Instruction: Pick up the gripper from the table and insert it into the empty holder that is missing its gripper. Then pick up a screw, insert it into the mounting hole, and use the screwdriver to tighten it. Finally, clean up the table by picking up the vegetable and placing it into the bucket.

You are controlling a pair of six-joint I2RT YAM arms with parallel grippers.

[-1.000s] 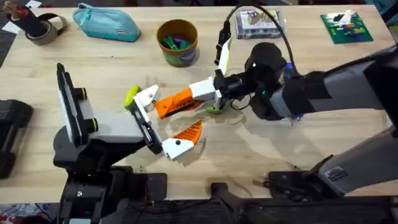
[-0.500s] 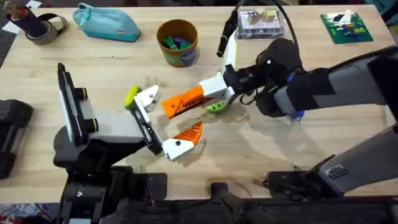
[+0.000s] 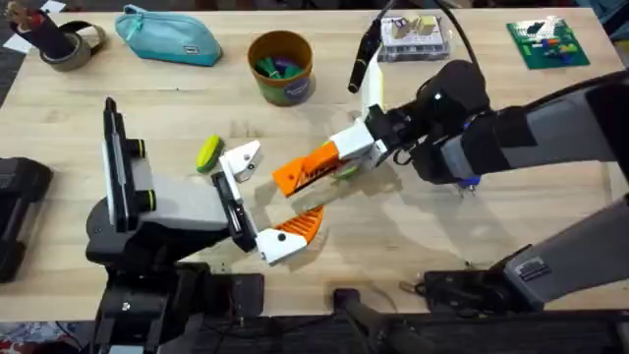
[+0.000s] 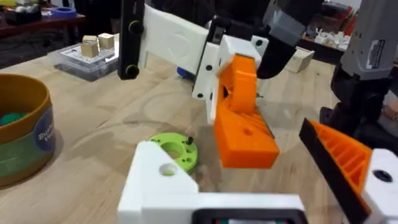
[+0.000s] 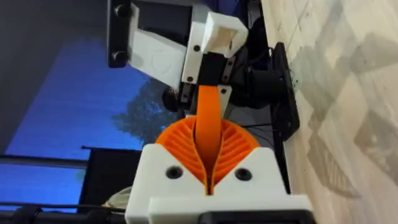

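Orange finger (image 3: 316, 169) sits off the table (image 3: 511, 211) in the overhead view, pinched by the right gripper (image 3: 293, 179), which reaches in from the right. We see its blunt end near the empty white holder (image 3: 241, 159), not touching it. The left gripper (image 3: 265, 197) is spread wide, the holder on its far side and the twin finger (image 3: 300, 224) on its near side. The vegetable (image 3: 208, 152) lies on the table just left of the holder. The bucket (image 3: 280, 67) stands far, middle, with a teal pouch (image 3: 167, 37) to its left.

Left wrist view: we see the holder's bare top with a hole, and the orange finger hanging above the wood beyond it, clear of it. A green disc (image 4: 174, 149) lies flat between them. The twin finger points up from the other bracket.

Right wrist view: we see ribbed orange pads (image 5: 180, 146) pressed together on the thin orange finger. Whether the white block beyond is the holder, we cannot tell.
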